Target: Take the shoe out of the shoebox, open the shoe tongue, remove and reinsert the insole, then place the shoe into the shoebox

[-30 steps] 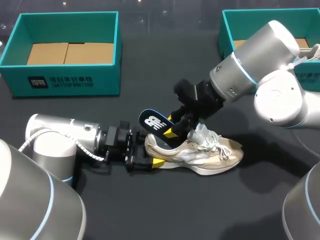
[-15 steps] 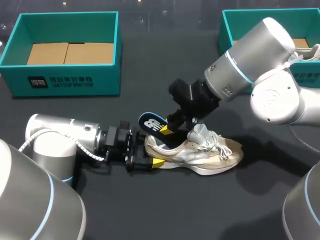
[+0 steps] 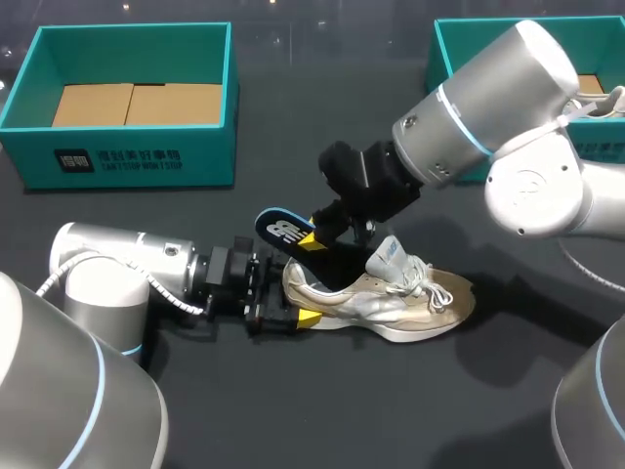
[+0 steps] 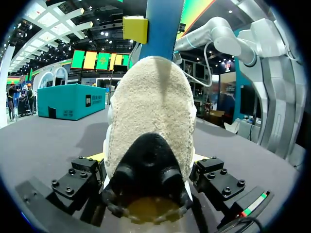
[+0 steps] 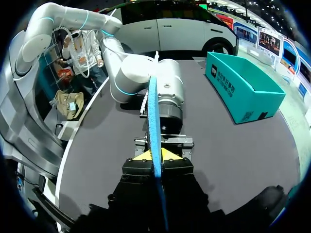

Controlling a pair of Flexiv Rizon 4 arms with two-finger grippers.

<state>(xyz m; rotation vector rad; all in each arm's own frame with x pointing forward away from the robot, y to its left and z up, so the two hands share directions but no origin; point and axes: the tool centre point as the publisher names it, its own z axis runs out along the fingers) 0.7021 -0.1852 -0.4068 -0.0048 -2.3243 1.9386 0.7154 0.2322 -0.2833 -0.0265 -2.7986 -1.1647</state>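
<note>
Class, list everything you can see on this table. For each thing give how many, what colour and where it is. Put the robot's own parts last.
shoe: 1, beige and white, standing on its sole mid-table, toe toward the right.
insole: 1, blue, with a dark top side bearing white print, held tilted in the air above the shoe's heel.
left shoebox: 1, teal, far left of the table.
right shoebox: 1, teal, far right, partly behind the right arm.
cardboard: brown, lying flat in the left shoebox.
table: 1, black, under everything.
left gripper: 1, black with yellow tips, clamped on the shoe's heel.
right gripper: 1, black with yellow tips, clamped on the insole.
</note>
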